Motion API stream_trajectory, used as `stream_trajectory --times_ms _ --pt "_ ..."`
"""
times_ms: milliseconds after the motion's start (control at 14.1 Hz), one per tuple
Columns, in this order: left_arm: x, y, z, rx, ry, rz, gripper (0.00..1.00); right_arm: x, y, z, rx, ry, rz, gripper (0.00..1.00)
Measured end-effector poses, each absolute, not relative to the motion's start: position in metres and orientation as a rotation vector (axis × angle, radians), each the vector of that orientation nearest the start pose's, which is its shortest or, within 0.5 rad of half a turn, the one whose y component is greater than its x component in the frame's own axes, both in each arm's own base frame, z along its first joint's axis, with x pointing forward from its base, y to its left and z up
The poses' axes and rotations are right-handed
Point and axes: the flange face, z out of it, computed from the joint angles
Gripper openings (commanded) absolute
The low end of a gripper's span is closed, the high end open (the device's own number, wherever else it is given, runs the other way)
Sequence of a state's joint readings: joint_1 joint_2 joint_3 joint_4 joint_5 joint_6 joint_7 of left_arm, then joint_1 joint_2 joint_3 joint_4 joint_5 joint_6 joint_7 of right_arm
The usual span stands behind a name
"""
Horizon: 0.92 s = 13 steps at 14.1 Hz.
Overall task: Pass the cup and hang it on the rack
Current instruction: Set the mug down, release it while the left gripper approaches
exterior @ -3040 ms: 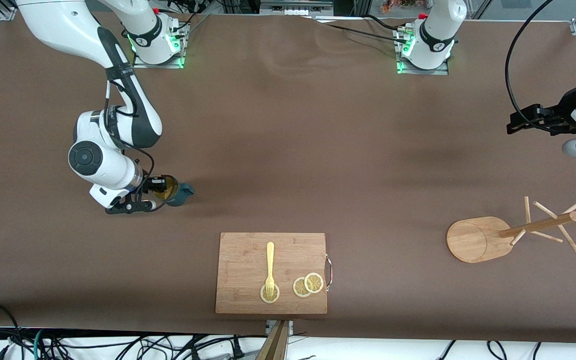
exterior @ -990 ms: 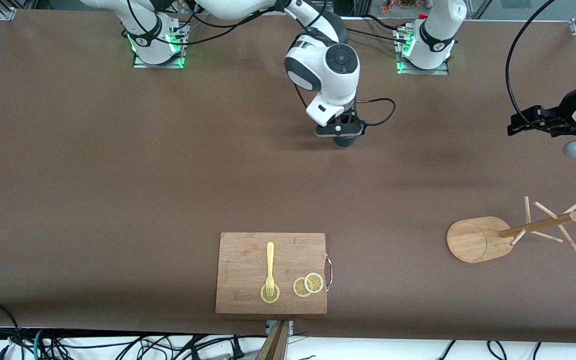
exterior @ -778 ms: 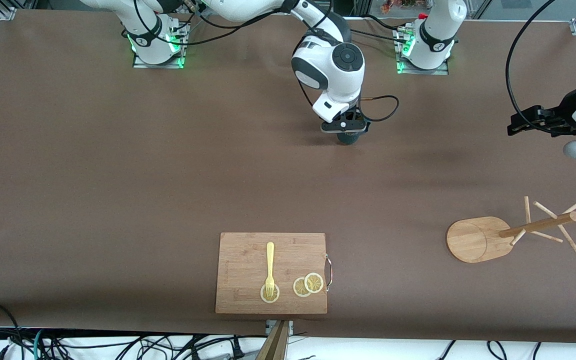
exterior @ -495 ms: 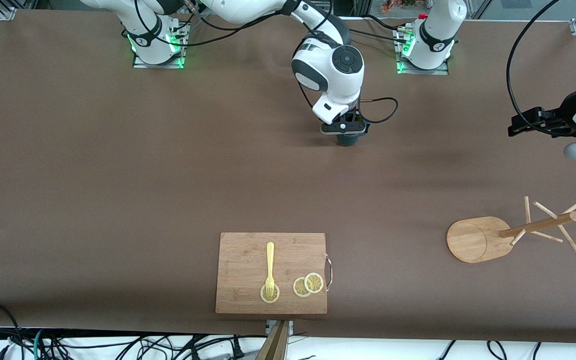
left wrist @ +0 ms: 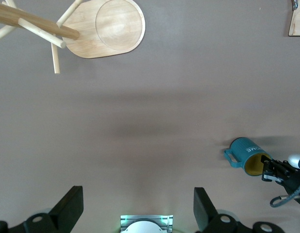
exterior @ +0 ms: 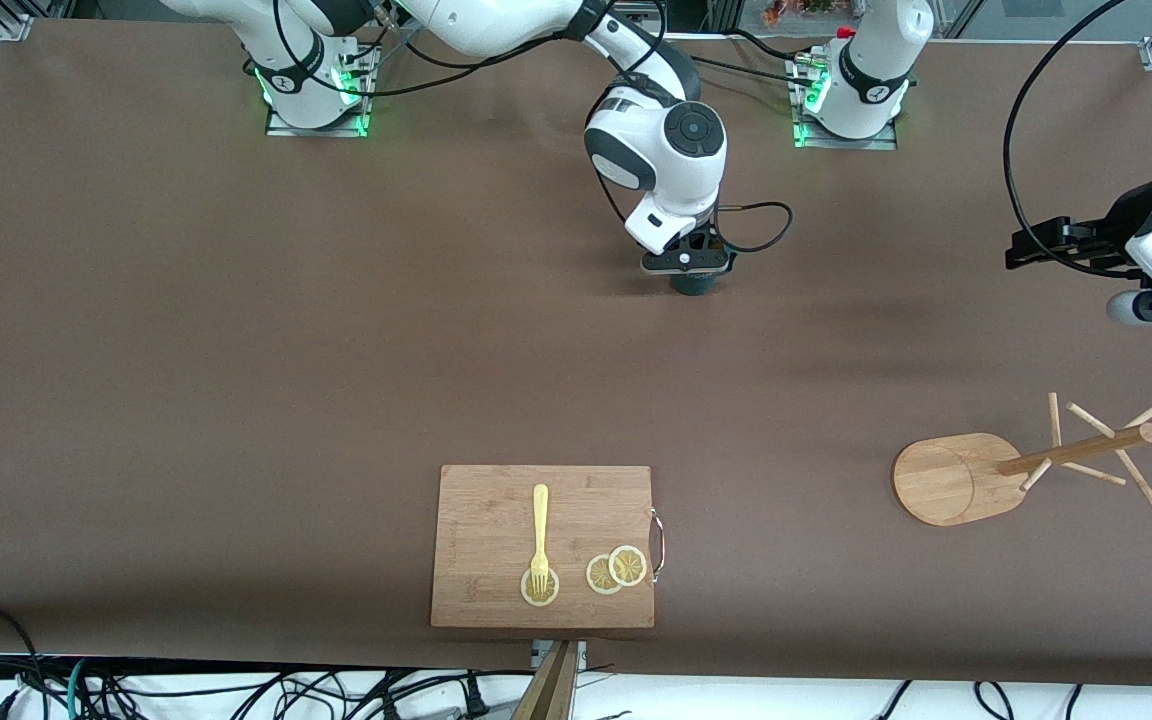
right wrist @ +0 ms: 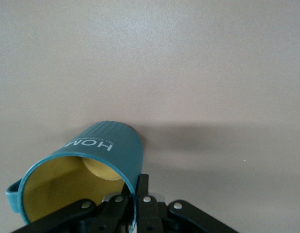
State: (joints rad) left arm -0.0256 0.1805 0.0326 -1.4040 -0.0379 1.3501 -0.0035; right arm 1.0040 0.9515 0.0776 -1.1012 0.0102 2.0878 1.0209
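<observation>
The right gripper [exterior: 688, 268] is pinching the rim of the one small dark teal mug with a yellow interior [exterior: 694, 284], one finger inside the mouth and one outside, over the brown cloth-covered table [exterior: 236, 330] near the middle, between the two arm bases. In the right wrist view the mug [right wrist: 86, 170] is hanging tilted above the bare cloth, its white lettering showing; in the left wrist view its single loop handle [left wrist: 230, 156] is pointing away from the pinching fingers.

The left gripper [exterior: 1021, 250] is waiting with fingers spread wide high over the bare cloth in front of the left arm's base, holding nothing.

Wide bare cloth is lying between the mug and the one light wooden mug tree with an oval base [exterior: 946, 478], which is standing nearer the front camera toward the left arm's end, close to that end's edge.

One rectangular wooden cutting board [exterior: 496, 500] is sitting by the edge nearest the front camera, carrying one yellow plastic fork [exterior: 540, 530] and three lemon slices [exterior: 617, 570].
</observation>
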Motion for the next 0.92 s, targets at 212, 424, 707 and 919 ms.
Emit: stream_trajectory --times_ms 212,424,707,919 --pt "0.583 -0.005 0.579 -3.152 0.021 0.384 1.0 0.383 0.675 0.24 -3.071 -0.032 0.06 0.57" --pt "0.583 -0.005 0.572 -3.167 0.102 0.411 1.0 0.39 0.675 0.247 -3.061 -0.021 0.038 1.0" --pt "0.587 -0.002 0.552 -3.214 0.363 0.413 1.0 0.403 0.669 0.278 -3.075 0.0 0.025 1.0" --pt "0.593 -0.009 0.53 -3.29 0.646 0.379 1.0 0.447 0.631 0.35 -3.084 0.108 0.019 1.0"
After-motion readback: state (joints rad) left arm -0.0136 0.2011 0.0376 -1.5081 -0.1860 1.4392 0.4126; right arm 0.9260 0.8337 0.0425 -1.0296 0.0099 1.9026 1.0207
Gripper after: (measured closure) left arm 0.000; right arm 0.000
